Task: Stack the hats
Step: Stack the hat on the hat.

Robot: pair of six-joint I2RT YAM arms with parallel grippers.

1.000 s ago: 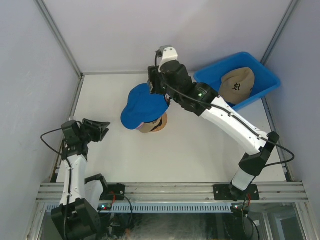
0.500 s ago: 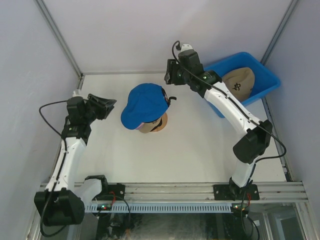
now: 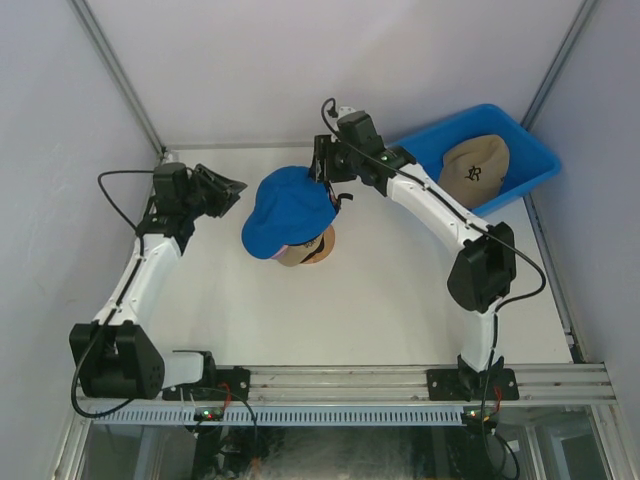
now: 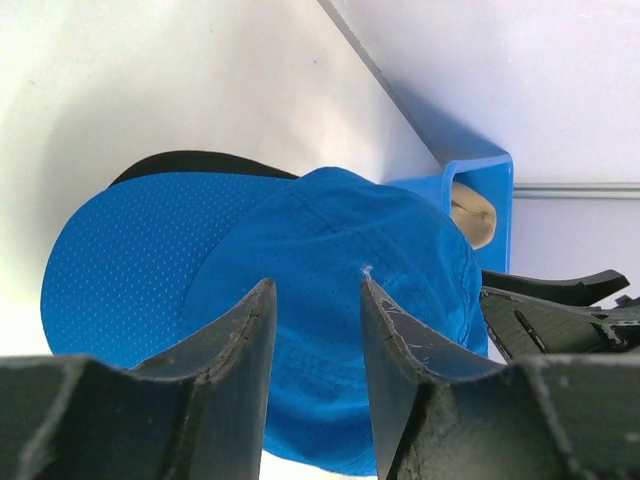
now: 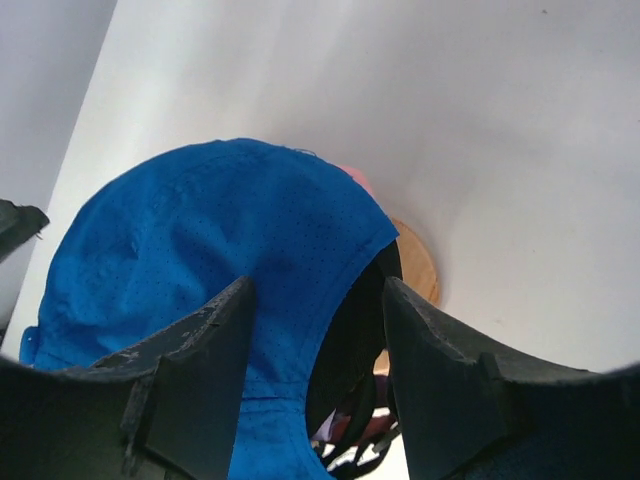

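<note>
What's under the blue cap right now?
A black brim pokes out beneath the blue cap. A pink sliver and the wooden stand show at its front edge. The cap covers the rest, so how many hats sit below cannot be seen.

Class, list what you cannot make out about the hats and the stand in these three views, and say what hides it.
1. Hats under the blue hat: top view, it covers them; how many, unclear.
2. Stand: top view, only an edge shows past the blue hat.
3. Tan hat: left wrist view, the bin wall hides most; top view, its logo is too small to read.
</note>
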